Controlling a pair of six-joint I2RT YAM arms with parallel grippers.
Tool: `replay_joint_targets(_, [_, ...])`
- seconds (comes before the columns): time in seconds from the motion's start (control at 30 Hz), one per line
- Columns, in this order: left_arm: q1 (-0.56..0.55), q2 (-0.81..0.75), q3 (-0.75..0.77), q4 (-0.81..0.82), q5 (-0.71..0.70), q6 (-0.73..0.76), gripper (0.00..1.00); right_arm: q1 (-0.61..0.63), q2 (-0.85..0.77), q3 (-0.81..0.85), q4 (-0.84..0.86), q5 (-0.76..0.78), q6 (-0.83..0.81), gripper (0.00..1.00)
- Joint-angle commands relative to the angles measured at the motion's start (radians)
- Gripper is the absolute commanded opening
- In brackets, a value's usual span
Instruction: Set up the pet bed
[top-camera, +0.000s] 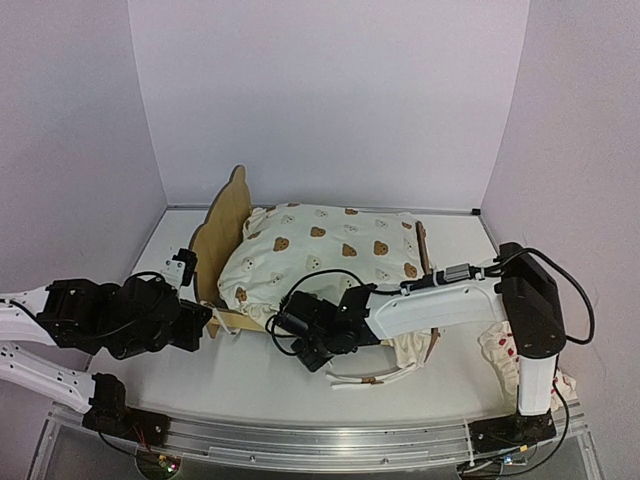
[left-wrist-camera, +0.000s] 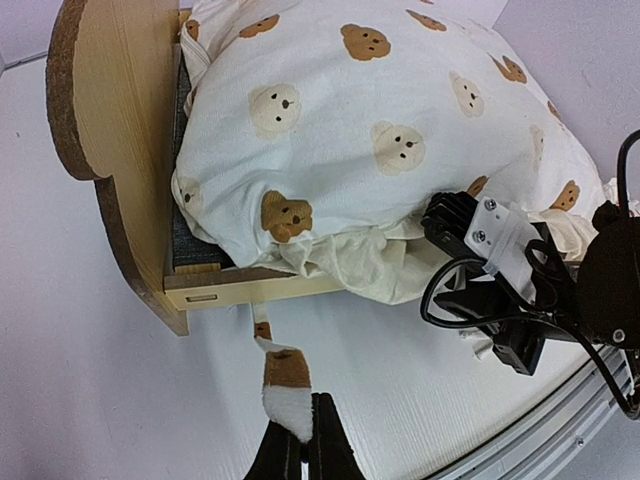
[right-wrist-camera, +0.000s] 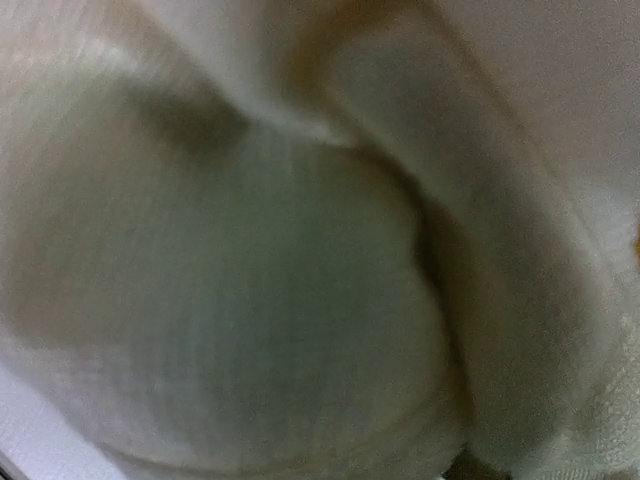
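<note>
Ahead of the left gripper (left-wrist-camera: 296, 452): the pet bed (left-wrist-camera: 115, 120) stands on the table (top-camera: 250, 385), its near corner just beyond the fingertips and the bear-ear headboard upright at that end.
Left gripper: pinched fully together on the end of a tie (left-wrist-camera: 284, 383), a cream strip with a brown patch that runs from the fingertips back to the bed's near rail.
On the bed: the bear-print cushion (left-wrist-camera: 400, 110) fills the frame and bulges over the near rail toward both grippers.
Right gripper (top-camera: 295, 322): pushed against the cushion's near ruffled edge, beside the left gripper on its right. The wrist view shows only blurred cream cloth, so whether the fingers have hold of it cannot be told.
Below the right arm: a second tie (top-camera: 365, 380) lies loose on the table.
Behind the right gripper, by its base: a white pillow with red dots (top-camera: 505, 355), well apart from the bed.
</note>
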Motion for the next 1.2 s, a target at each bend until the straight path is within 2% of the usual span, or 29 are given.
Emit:
replay_joint_targets(0.0, [-0.004, -0.020, -0.001, 0.002, -0.010, -0.013, 0.00, -0.004, 0.025, 0.055, 0.052, -0.011, -0.009, 0.00])
replay_joint_targets(0.13, [-0.005, -0.034, -0.003, -0.040, -0.010, -0.037, 0.00, 0.011, 0.036, 0.116, 0.051, -0.212, 0.008, 0.00])
replay_joint_targets(0.23, [-0.004, -0.052, -0.012, -0.067, -0.007, -0.064, 0.00, 0.059, 0.067, 0.201, 0.039, -0.293, -0.006, 0.00])
replay_joint_targets(0.43, [-0.004, -0.094, -0.053, -0.042, 0.025, -0.092, 0.00, 0.131, 0.210, 0.444, -0.018, -0.396, 0.001, 0.00])
replay_joint_targets(0.7, [-0.005, -0.119, -0.042, -0.112, -0.001, -0.171, 0.00, 0.195, 0.399, 0.748, -0.017, -0.494, 0.033, 0.00])
replay_joint_targets(0.9, [-0.004, -0.154, -0.049, -0.108, -0.004, -0.179, 0.00, 0.214, 0.402, 0.704, 0.069, -0.466, 0.054, 0.01])
replay_joint_targets(0.93, [-0.004, -0.153, -0.050, -0.108, -0.002, -0.177, 0.00, 0.214, 0.396, 0.688, 0.072, -0.464, 0.055, 0.05])
replay_joint_targets(1.07, [-0.005, -0.141, -0.051, -0.099, 0.008, -0.165, 0.00, 0.215, 0.317, 0.602, 0.078, -0.451, 0.051, 0.34])
replay_joint_targets(1.17, [-0.005, -0.126, -0.045, -0.097, 0.014, -0.159, 0.00, 0.214, 0.224, 0.492, 0.078, -0.433, 0.048, 0.50])
